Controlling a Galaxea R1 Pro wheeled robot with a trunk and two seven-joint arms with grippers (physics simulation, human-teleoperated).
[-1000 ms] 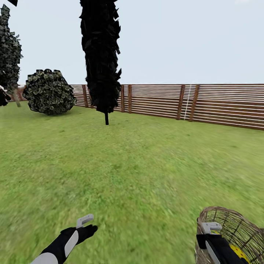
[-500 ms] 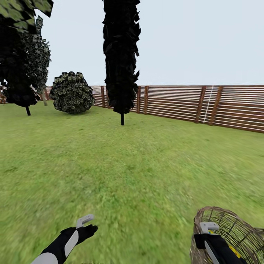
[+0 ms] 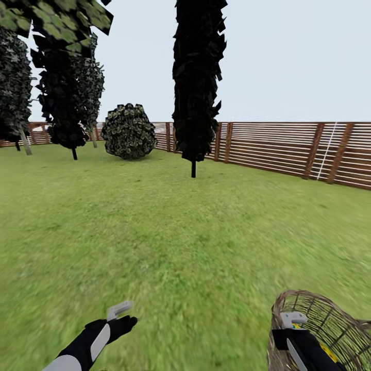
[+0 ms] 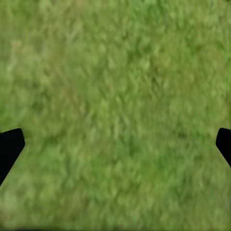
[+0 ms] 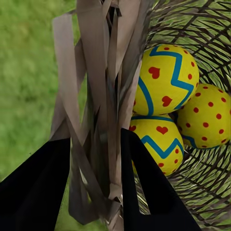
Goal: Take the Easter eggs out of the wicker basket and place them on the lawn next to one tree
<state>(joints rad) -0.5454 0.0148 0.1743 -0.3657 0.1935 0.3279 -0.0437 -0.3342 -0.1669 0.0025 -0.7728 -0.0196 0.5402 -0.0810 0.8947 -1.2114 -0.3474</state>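
Note:
My right gripper [image 3: 294,320] is shut on the rim of the brown wicker basket [image 3: 330,322] at the lower right of the head view, holding it over the lawn [image 3: 185,242]. In the right wrist view the black fingers [image 5: 144,187] clamp the woven rim [image 5: 96,96]. The three Easter eggs [image 5: 166,79] [image 5: 207,115] [image 5: 156,144], yellow with red dots and blue zigzags, lie together inside. My left gripper [image 3: 119,312] hangs open over bare grass [image 4: 115,96]. A broad green leaf canopy of a tree [image 3: 62,18] juts in at the top left, its trunk out of view.
A tall dark cypress-like tree [image 3: 197,82] stands mid-lawn ahead. A round bush [image 3: 129,131] and more dark narrow trees [image 3: 62,103] are at the far left. A brown slatted fence [image 3: 288,149] bounds the garden behind them. Open grass stretches in front of me.
The whole head view has panned left, so the cypress, bush and fence shifted right and more trees came in at the left. Both arms and the held basket keep their places.

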